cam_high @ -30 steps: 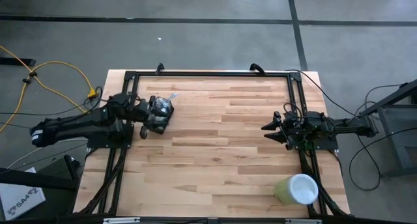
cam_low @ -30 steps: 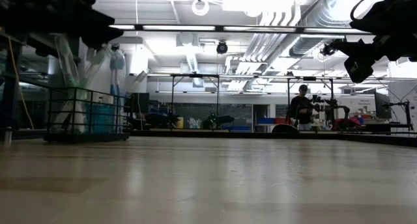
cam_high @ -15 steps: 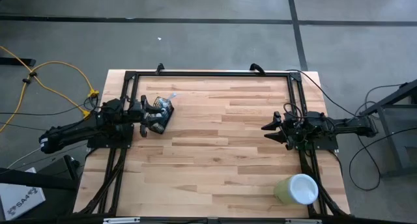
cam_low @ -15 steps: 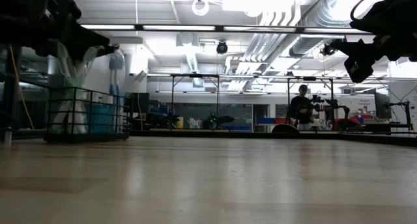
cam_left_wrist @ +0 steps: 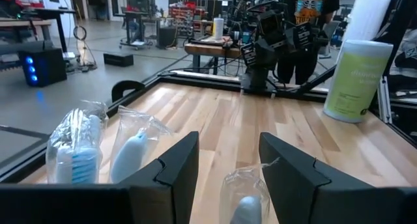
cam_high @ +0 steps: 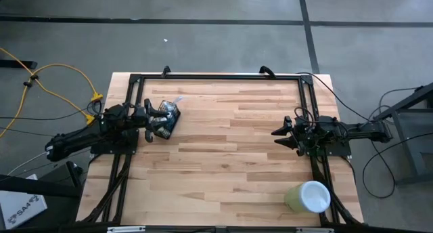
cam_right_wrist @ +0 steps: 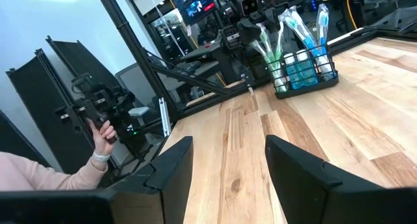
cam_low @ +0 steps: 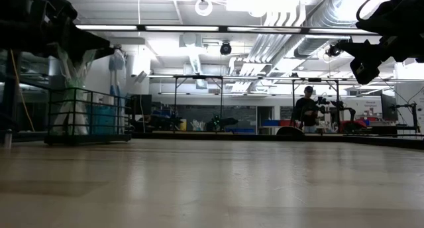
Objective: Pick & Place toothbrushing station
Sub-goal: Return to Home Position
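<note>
- Wooden tabletop (cam_high: 230,138) shows open wood between the arms.
- Black wire-mesh holder (cam_high: 170,115) stands near the left edge, holding wrapped toothbrushes (cam_right_wrist: 293,28).
- Left end effector (cam_high: 154,122) hovers beside it, released.
- Right end effector (cam_high: 279,136) waits at the right edge, released.
- Pale green wipes canister occupies a right corner.

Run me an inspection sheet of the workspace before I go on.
Surface: wooden table, nothing seen across its middle.
Job's things: black wire holder upright on the left arm's side, wrapped toothbrushes standing in it.
Clutter: pale green wipes canister upright near the corner on the right arm's side.
Grippers: left gripper open, empty, close by the holder; right gripper open, empty, raised at the table's right edge.
Cables: yellow cable on the floor beyond the left arm; black cables along the tabletop's side rails.
Surroundings: a person far behind the table; a hand holding a dark device, off the table.
</note>
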